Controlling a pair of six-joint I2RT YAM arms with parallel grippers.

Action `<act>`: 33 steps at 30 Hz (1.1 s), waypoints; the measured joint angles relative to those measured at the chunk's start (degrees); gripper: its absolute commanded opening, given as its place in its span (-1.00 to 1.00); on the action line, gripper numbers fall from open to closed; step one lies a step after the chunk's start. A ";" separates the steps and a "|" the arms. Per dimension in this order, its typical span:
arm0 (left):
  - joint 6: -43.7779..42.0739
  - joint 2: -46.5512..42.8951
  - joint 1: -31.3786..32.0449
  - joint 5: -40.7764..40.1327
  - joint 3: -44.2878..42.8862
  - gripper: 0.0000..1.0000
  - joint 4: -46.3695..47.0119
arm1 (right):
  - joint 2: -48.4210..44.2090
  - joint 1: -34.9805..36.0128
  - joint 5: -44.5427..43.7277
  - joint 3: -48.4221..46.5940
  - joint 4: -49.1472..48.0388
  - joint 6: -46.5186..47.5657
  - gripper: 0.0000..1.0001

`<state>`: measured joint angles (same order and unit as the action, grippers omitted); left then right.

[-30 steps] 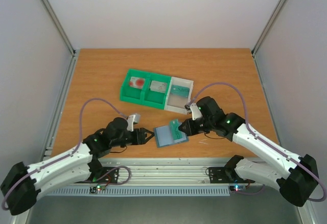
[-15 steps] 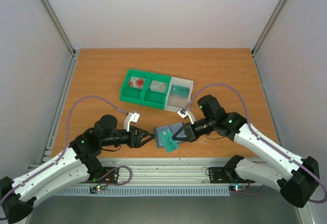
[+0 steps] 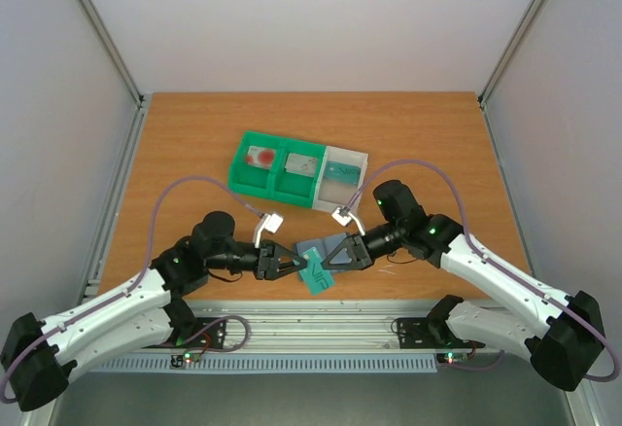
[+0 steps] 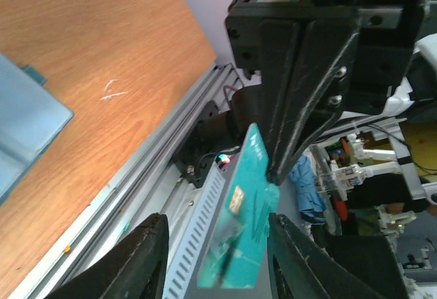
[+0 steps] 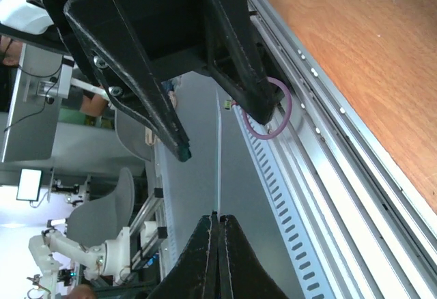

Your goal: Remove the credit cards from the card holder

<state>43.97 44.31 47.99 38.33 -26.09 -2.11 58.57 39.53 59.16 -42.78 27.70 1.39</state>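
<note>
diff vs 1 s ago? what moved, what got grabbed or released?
The right hand pulled the teal-green plastic card out of the dark teal bifold card holder and holds it in the air, nearer the table's front edge. The left hand backed off, then came in with its fingers open either side of the card, not gripping. The green-and-white plastic bin stayed put.

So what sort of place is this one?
Probably a robotics lab test cell: a wooden table walled by white panels on aluminium posts, and the right wrist view shows an office chair and a desk beyond.
</note>
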 measured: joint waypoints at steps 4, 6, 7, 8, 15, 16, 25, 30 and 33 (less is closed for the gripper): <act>1.33 0.44 0.00 1.14 0.31 -0.57 3.39 | 0.24 0.00 0.63 0.07 -0.76 -0.31 -0.98; 1.66 0.61 0.00 1.44 0.42 -0.73 4.31 | 0.37 0.00 0.83 0.17 -1.09 -0.35 -0.97; 2.03 0.66 0.00 1.51 0.48 -0.83 4.66 | 0.44 0.00 0.87 0.22 -1.20 -0.37 -0.98; 2.10 0.68 0.00 1.51 0.59 -0.93 4.94 | 0.50 0.00 0.92 0.24 -1.29 -0.37 -0.98; 2.97 0.72 0.00 1.77 0.81 -0.99 6.27 | 0.63 -0.07 0.04 0.07 -0.35 -0.17 -0.80; 3.10 0.72 0.00 1.68 0.81 -0.99 6.32 | 0.63 -0.07 -0.28 -0.04 -0.13 -0.15 -0.74; 8.26 -2.56 0.00 -7.13 4.37 -0.99 11.69 | -3.08 -0.07 -9.09 0.96 -6.14 -10.21 0.04; 10.75 -5.53 0.00 -15.80 5.60 -0.99 14.53 | -5.88 -0.07 -15.02 4.46 -14.49 -20.26 0.29; 11.74 -5.92 0.00 -20.57 5.64 -0.99 17.33 | -5.42 -0.07 -17.25 6.60 -19.98 -26.29 0.29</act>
<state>55.70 38.39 47.99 17.76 -20.45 15.22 53.15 39.46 41.91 -36.18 7.73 -24.91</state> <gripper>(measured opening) 0.008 0.648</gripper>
